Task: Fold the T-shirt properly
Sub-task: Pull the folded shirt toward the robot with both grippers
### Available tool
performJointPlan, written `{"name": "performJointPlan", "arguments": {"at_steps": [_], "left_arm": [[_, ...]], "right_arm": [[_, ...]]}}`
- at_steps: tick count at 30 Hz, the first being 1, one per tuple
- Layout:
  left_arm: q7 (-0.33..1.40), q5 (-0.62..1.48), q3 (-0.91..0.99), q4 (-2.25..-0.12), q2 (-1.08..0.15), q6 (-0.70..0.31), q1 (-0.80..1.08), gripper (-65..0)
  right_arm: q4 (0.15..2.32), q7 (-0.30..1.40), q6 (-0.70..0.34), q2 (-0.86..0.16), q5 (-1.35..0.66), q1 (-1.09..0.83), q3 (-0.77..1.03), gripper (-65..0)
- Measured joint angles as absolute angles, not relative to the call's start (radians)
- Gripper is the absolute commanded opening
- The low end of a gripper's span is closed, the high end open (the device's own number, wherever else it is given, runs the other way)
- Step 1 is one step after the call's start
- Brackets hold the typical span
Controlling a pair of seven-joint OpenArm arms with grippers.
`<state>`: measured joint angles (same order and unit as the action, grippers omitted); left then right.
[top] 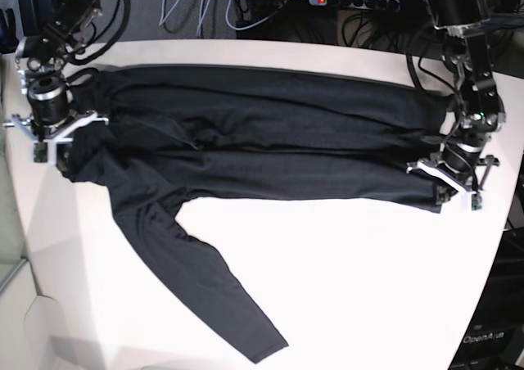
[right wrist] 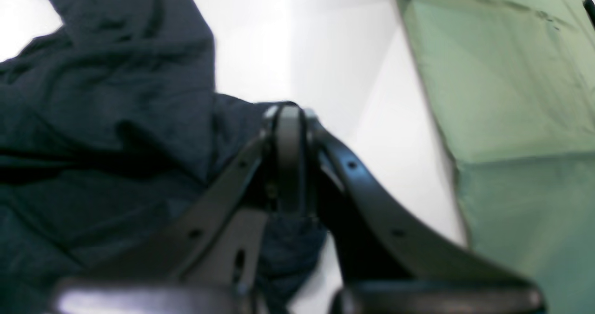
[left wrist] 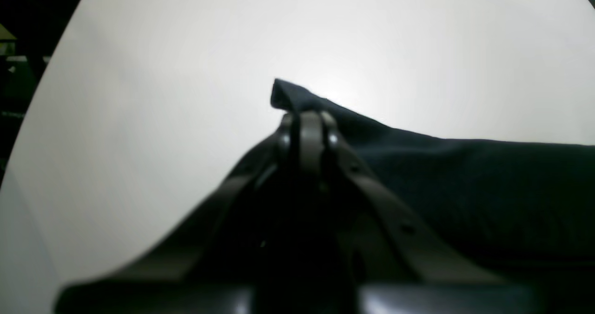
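The dark charcoal T-shirt (top: 270,149) lies lengthwise across the white table (top: 368,288), its top half folded down over itself. One long sleeve (top: 205,280) trails toward the front edge. My left gripper (left wrist: 307,119) is shut on a corner of the T-shirt (left wrist: 465,184), and a tip of cloth pokes out past the fingers. In the base view the left gripper (top: 444,191) sits at the garment's right end. My right gripper (right wrist: 288,116) is shut on bunched T-shirt cloth (right wrist: 102,119). In the base view the right gripper (top: 64,151) is at the left end.
A green panel (right wrist: 516,95) runs beside the table on the right arm's side. A power strip (top: 352,0) and cables lie behind the table's far edge. The table's rounded rim (top: 499,247) is close to the left arm.
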<state>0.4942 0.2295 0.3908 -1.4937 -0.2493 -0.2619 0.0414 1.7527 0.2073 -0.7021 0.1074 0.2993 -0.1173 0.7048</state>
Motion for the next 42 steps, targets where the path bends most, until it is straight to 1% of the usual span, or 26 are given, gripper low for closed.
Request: {"name": "performJointPlan", "arguments": {"at_steps": [5, 11, 12, 14, 17, 19, 22, 26, 33, 42], "left_arm": [[0.491, 0.229, 0.391, -1.494, -0.235, -0.261, 0.041, -65.0], [0.494, 0.229, 0.384, -1.494, -0.219, -0.265, 0.041, -65.0], [0.494, 0.229, 0.385, -1.494, -0.219, -0.265, 0.041, -65.0], [0.494, 0.229, 0.385, -1.494, -0.220, -0.258, 0.041, -65.0], [0.495, 0.229, 0.385, -1.494, -0.221, -0.258, 0.038, -65.0], [0.495, 0.229, 0.385, -1.494, -0.221, -0.258, 0.038, -65.0], [0.494, 0.229, 0.385, -1.494, -0.221, -0.260, 0.038, -65.0], [0.495, 0.229, 0.385, -1.494, -0.221, -0.262, 0.038, -65.0], [0.495, 0.229, 0.387, -1.494, -0.221, -0.262, 0.038, -65.0], [0.494, 0.229, 0.387, -1.494, -0.224, -0.262, 0.038, -65.0]], "right_arm": [[1.752, 0.211, -0.702, 0.111, 0.431, -0.142, 0.614, -64.7], [1.752, 0.209, -0.703, 0.111, 0.439, -0.133, 0.612, -64.0], [1.752, 0.209, -0.702, 0.112, 0.441, -0.134, 0.612, -62.6], [1.752, 0.209, -0.702, 0.112, 0.442, -0.133, 0.612, -57.5], [1.711, 0.209, -0.702, 0.111, 0.442, -0.104, 0.614, -46.3], [1.666, 0.213, -0.702, 0.111, 0.441, -0.075, 0.617, -40.4], [1.644, 0.212, -0.702, 0.111, 0.441, -0.049, 0.617, -36.5], [1.630, 0.226, -0.702, 0.111, 0.440, -0.008, 0.619, -36.5], [1.572, 0.426, -0.702, 0.108, 0.356, 0.096, 0.619, -36.6], [1.557, 0.436, -0.702, 0.113, 0.331, 0.096, 0.620, -36.5]]}}
